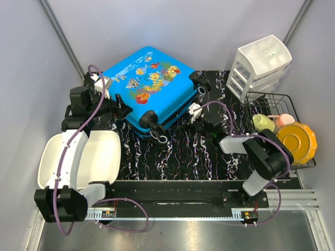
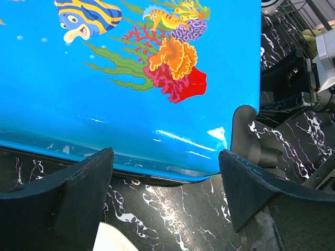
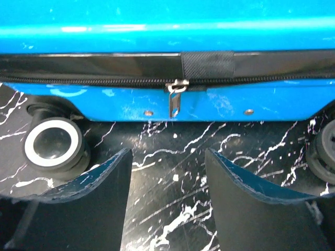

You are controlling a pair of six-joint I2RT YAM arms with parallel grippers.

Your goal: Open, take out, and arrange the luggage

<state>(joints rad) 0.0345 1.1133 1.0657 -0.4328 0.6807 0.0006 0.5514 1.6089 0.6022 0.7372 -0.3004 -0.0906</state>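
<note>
The luggage (image 1: 149, 86), a bright-blue hard-shell suitcase with a fish print, lies flat and zipped at the back centre of the black marbled table. My left gripper (image 1: 123, 107) stands open at its left front edge. In the left wrist view the blue shell (image 2: 131, 94) fills the top, and its lower rim sits just ahead of the open left gripper (image 2: 165, 157). My right gripper (image 1: 194, 112) faces the wheeled side. In the right wrist view the zip pull (image 3: 175, 98) hangs a little beyond the open, empty right gripper (image 3: 167, 157), with a black-and-white wheel (image 3: 54, 146) to the left.
A white plastic tub (image 1: 107, 157) sits at the front left under the left arm. A white drawer unit (image 1: 261, 65) stands at the back right. In front of it, a black wire basket (image 1: 251, 102) holds a yellow plate (image 1: 297, 141), a green cup (image 1: 263, 123) and a pink cup (image 1: 285, 120).
</note>
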